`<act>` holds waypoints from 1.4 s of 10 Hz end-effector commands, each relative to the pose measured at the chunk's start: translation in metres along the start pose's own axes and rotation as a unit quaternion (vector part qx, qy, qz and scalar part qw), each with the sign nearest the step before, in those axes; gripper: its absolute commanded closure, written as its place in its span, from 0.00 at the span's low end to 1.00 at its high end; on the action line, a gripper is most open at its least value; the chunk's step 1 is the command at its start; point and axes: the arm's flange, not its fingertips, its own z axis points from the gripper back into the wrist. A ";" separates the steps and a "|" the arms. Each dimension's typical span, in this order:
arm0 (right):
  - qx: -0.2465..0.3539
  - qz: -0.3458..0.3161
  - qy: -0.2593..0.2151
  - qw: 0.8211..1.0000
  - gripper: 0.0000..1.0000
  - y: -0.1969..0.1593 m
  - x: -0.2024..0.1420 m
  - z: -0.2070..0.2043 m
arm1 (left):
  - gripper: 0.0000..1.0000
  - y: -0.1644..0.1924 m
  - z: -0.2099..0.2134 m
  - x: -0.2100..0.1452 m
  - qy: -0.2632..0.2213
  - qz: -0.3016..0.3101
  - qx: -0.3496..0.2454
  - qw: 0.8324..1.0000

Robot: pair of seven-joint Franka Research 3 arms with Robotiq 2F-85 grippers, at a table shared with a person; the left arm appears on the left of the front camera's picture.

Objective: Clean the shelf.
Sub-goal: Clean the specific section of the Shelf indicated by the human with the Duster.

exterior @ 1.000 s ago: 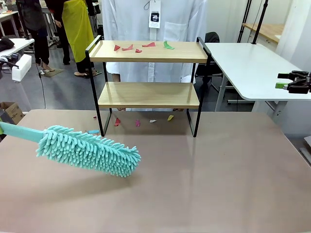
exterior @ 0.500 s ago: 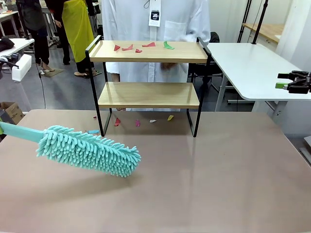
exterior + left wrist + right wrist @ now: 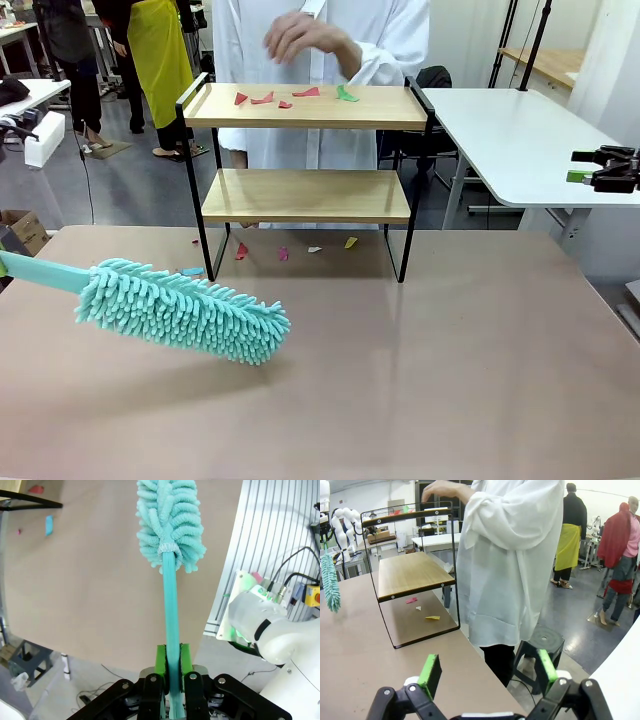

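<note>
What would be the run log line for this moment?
left pincer: shut on teal microfiber duster | right pincer: open | shelf: scraps on top | person's hand: above shelf

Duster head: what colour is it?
The duster head is turquoise, like its handle; the front view shows it best.

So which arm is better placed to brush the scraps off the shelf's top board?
Left. The left gripper is shut on the handle of the teal duster, whose head hangs near the left end of the shelf. The right gripper is open, holds nothing, and sits far off to the right.
</note>
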 end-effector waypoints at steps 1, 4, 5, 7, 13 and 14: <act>-0.001 0.004 0.001 1.000 0.00 0.000 0.004 -0.002 | 0.87 0.000 -0.001 -0.002 -0.010 0.001 -0.004 1.000; -0.001 0.004 0.001 1.000 0.00 0.000 0.004 -0.002 | 0.87 0.000 -0.001 -0.002 -0.010 0.001 -0.004 1.000; -0.001 0.004 0.001 1.000 0.00 0.000 0.004 -0.002 | 0.87 0.000 -0.001 -0.002 -0.010 0.001 -0.004 1.000; -0.001 0.004 0.001 1.000 0.00 0.000 0.004 -0.002 | 0.87 0.000 -0.001 -0.002 -0.010 0.001 -0.004 1.000; -0.001 0.004 0.001 1.000 0.00 0.000 0.004 -0.002 | 0.87 0.000 -0.001 -0.002 -0.010 0.001 -0.004 1.000; -0.001 0.004 0.001 1.000 0.00 0.000 0.004 -0.002 | 0.87 0.000 -0.001 -0.002 -0.010 0.001 -0.004 1.000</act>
